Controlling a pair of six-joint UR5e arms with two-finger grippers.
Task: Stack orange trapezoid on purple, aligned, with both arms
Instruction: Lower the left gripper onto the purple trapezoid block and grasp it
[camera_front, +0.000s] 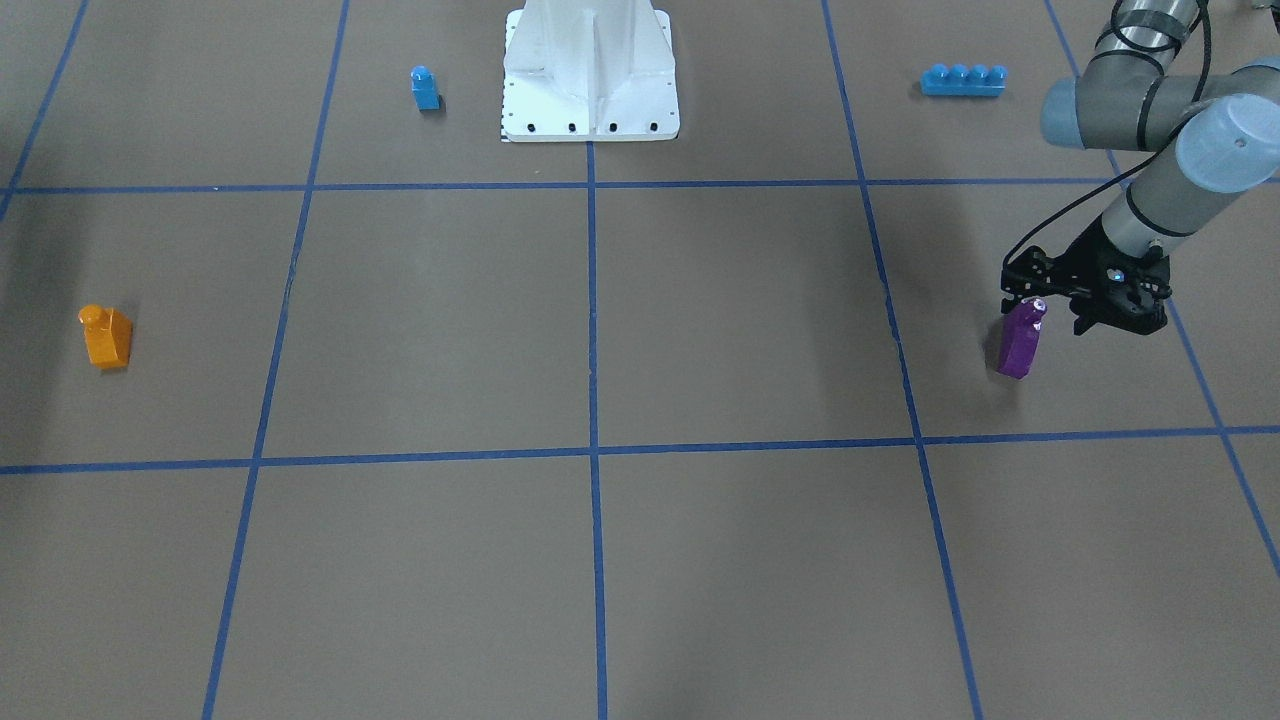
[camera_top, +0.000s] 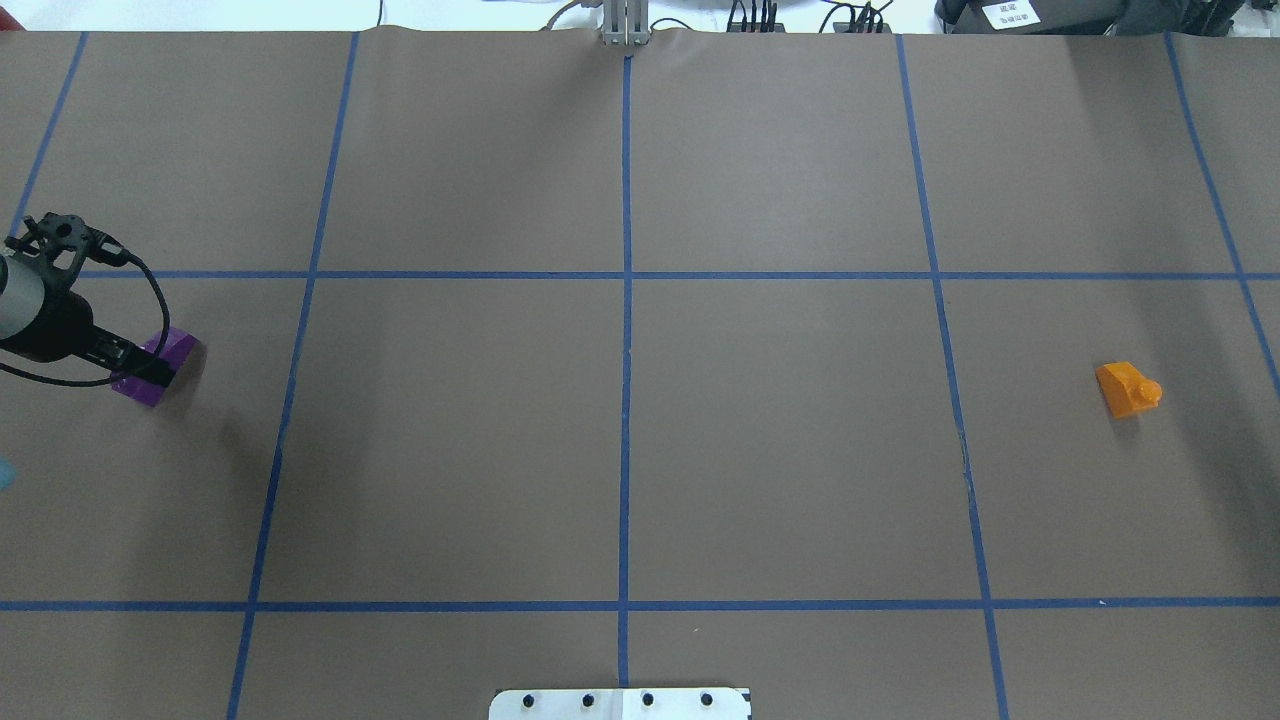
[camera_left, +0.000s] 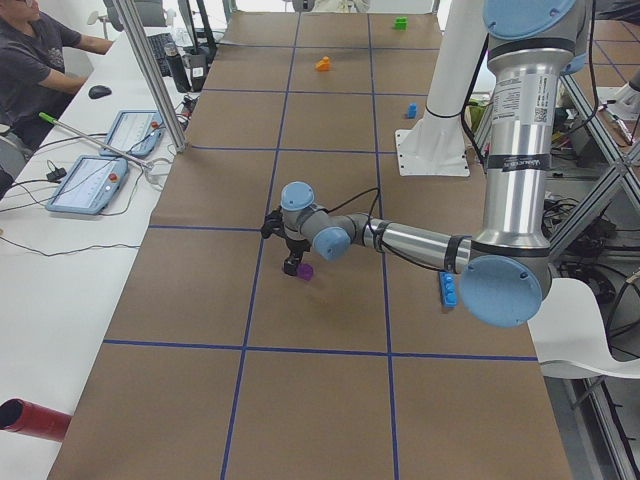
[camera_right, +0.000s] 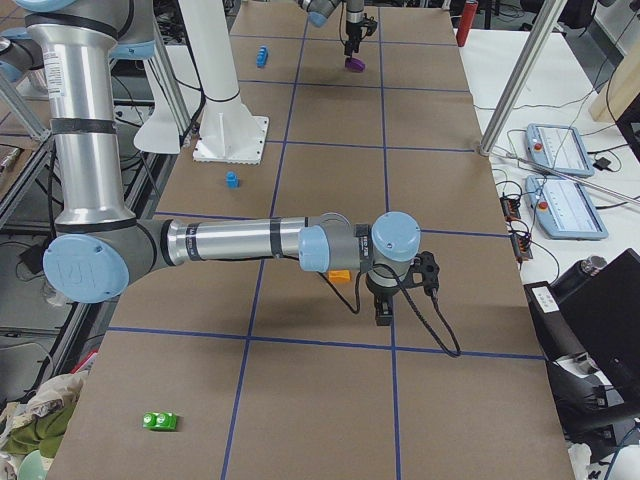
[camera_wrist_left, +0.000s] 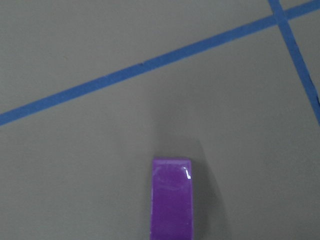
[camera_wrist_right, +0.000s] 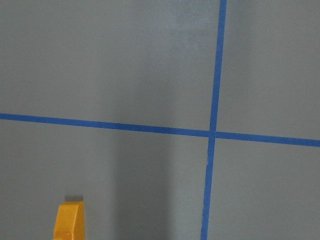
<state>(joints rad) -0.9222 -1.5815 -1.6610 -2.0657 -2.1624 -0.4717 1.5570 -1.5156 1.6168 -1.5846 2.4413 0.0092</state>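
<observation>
My left gripper (camera_front: 1045, 305) hangs at the top of the purple (camera_front: 1018, 345), forward and left of the white pedestal (camera_front: 590, 70). I cannot tell whether it is clamped. The orange trapezoid (camera_front: 106, 337) rests forward and right of the pedestal, with my right gripper (camera_right: 385, 312) near it (grip unreadable too). An off-centre pinch could tip the purple and spoil the alignment.

This is a robotics lab. A long bench (camera_top: 800, 450) is covered in brown paper, marked into squares by blue tape lines (camera_top: 626, 400). A white pedestal (camera_front: 590, 70) is bolted at its robot-side edge, and grey-and-silver jointed arms (camera_left: 518, 150) reach over it. Along the opposite edge, a side table (camera_left: 50, 300) holds teach pendants (camera_left: 88, 185), a mouse (camera_left: 98, 92) and loose cables (camera_left: 60, 245). An operator (camera_left: 35, 60) sits there beside aluminium frame posts (camera_left: 150, 75).
</observation>
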